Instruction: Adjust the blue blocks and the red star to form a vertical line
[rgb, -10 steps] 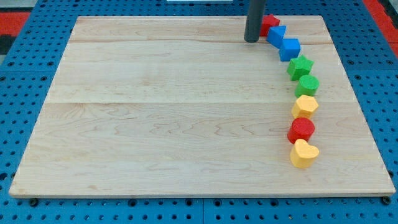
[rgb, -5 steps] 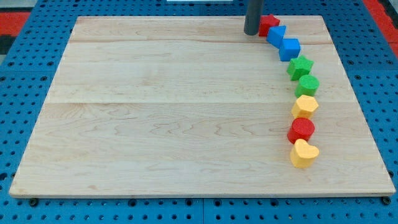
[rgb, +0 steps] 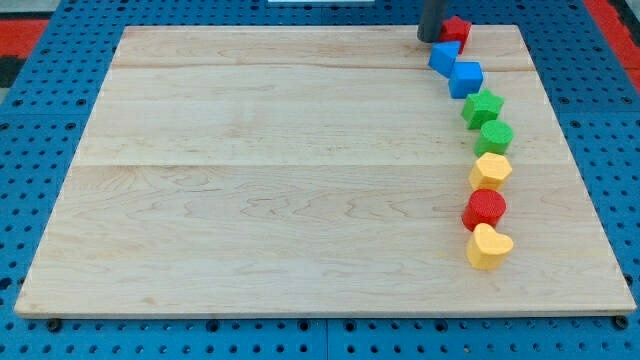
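The red star (rgb: 458, 29) lies at the board's top edge on the view's right. My tip (rgb: 431, 39) touches its left side. Just below the star lies a blue block (rgb: 445, 56), and below and right of that a blue cube (rgb: 466, 78). The three form a short line that slants down to the right, with the star slightly right of the upper blue block.
Below the blue cube a curved column runs down the right side: a green star (rgb: 483, 107), a green block (rgb: 495, 136), a yellow block (rgb: 490, 171), a red cylinder (rgb: 485, 209) and a yellow heart (rgb: 488, 247). The wooden board (rgb: 250, 180) lies on blue pegboard.
My tip has moved right and up toward the board's top edge, and the red star has shifted to the right with it. The blue blocks have not moved.
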